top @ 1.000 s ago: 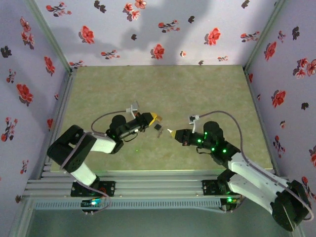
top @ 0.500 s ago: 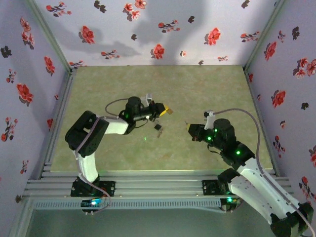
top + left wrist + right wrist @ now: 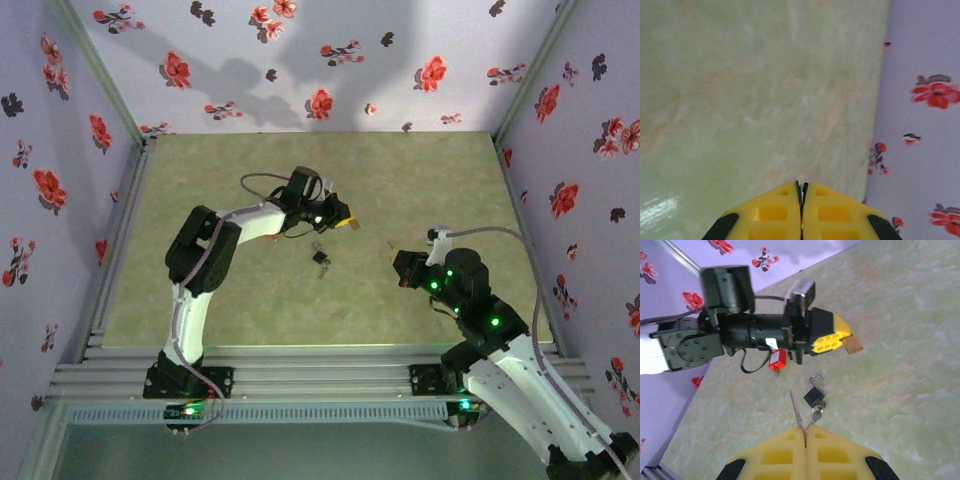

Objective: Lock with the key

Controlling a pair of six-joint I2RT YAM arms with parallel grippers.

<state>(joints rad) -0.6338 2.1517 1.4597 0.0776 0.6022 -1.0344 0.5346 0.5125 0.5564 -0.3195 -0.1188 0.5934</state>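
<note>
Padlock: A small black padlock with a silver shackle (image 3: 813, 396) lay near the middle of the pale green marbled worktop (image 3: 230, 170). Its shackle was swung open, and a bunch of small silver keys (image 3: 817, 412) touched its body on the near-edge side.

Left end effector: The yellow left end effector (image 3: 842, 338) had its fingers pressed together. It hung just beyond the padlock toward the far edge, not touching it. A small brown square (image 3: 854, 344) sat at its tip; whether it was gripped or part of a finger could not be told.

Right end effector: The yellow right end effector (image 3: 804, 432) was clamped on a thin grey sliver (image 3: 796, 407) standing up from the seam. It may have been a key. It was toward the right edge, apart from the padlock.

Risk, sliding: The padlock lay loose, so a sideways push would probably skate it across the smooth worktop.

Risk, slipping: The sliver was pinched only at its end and could twist or drop under load.

Risk, shackle: Left open, it would not lock.

Risk, collision: Both end effectors were close around one small thing and could knock together.

Surroundings: A red padlock lay under the left wrist. Lilac walls with red flowers (image 3: 330, 60) enclosed the worktop.

In the way: Nothing lay between the right end effector and the padlock, but the left end effector crowded its far side.
</note>
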